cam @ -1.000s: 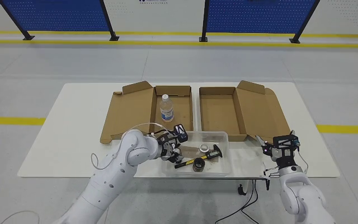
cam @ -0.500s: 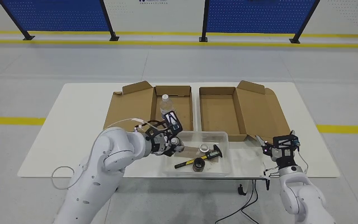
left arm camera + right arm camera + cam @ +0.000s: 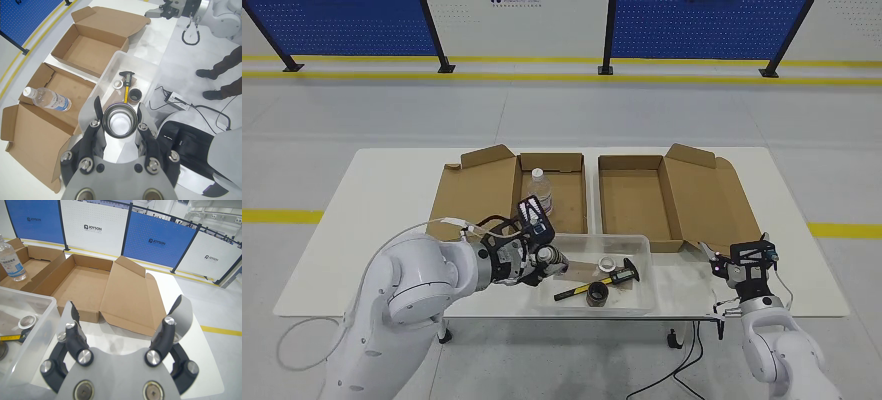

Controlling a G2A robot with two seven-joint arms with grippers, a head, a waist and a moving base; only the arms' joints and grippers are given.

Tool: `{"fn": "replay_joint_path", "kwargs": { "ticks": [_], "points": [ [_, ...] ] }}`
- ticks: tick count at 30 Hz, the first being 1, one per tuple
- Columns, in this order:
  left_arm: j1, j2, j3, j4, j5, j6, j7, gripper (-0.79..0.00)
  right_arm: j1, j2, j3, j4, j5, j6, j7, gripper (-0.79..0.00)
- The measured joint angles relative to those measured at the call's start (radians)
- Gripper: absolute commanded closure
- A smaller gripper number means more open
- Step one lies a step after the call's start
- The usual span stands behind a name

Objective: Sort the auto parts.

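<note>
On your left, the open cardboard box (image 3: 482,200) holds an upright bottle (image 3: 539,190). Your left end effector (image 3: 119,112) is clamped on a metal cylinder (image 3: 119,124) at the left end of the clear bin (image 3: 642,243). A caliper (image 3: 127,83), a ring (image 3: 118,84) and a dark sleeve (image 3: 134,95) lie in the bin. The right box (image 3: 637,200) sits behind it. The right end effector (image 3: 125,304) hangs spread wide over the desk (image 3: 372,230).

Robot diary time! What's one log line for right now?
left fingers: shut on shiny steel hollow cylinder | position: over clear plastic bin's end | right fingers: open, holding nothing, over white table
</note>
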Motion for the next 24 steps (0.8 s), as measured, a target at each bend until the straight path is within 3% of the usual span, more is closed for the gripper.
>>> {"fn": "replay_joint_path", "kwargs": {
  "ticks": [6, 11, 19, 24],
  "points": [
    [-0.041, 0.01, -0.05, 0.055, 0.03, -0.001, 0.057, 0.0, 0.0, 0.0, 0.0, 0.0, 0.0, 0.0, 0.0, -0.785],
    [-0.079, 0.014, -0.075, 0.133, 0.098, 0.004, 0.167, 0.0, 0.0, 0.0, 0.0, 0.0, 0.0, 0.0, 0.0, -0.785],
    [-0.151, 0.0, 0.038, 0.36, 0.262, 0.027, 0.394, 0.0, 0.0, 0.0, 0.0, 0.0, 0.0, 0.0, 0.0, -0.785],
    [-0.224, -0.015, 0.129, 0.526, 0.282, 0.026, 0.413, 0.0, 0.0, 0.0, 0.0, 0.0, 0.0, 0.0, 0.0, -0.785]
  ]
}}
